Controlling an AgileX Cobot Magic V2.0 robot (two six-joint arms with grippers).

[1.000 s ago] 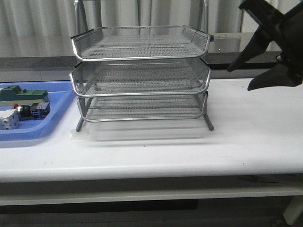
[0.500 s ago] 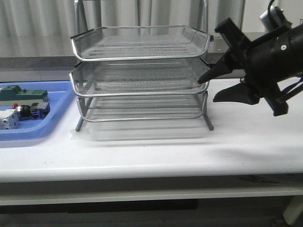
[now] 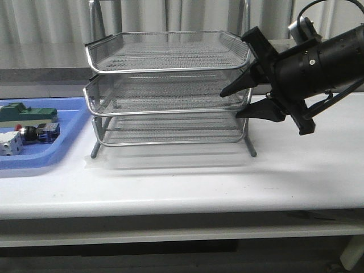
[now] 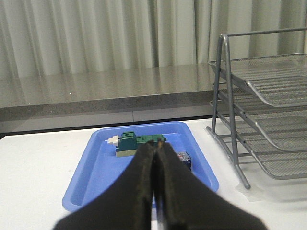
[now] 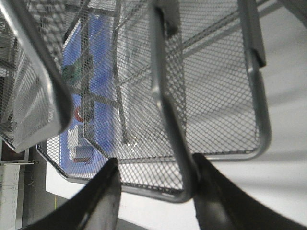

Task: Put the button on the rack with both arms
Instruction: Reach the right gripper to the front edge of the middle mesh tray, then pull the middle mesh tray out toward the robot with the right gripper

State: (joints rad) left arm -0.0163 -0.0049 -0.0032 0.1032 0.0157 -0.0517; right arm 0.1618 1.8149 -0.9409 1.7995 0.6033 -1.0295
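Right hand (image 3: 234,104) spread, reaching sideways, left hand (image 4: 154,158) fingers pressed together

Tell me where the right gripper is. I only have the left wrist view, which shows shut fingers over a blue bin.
Observer: The right gripper is at the right end of the rack, open, one finger above and one below the middle tray.
Operator: Is it touching the tray?
Observer: The right wrist view shows the tray's chrome rim between the fingers; whether they touch it I cannot tell.
Operator: And the button?
Observer: The button lies in the blue bin, beside a white cube.
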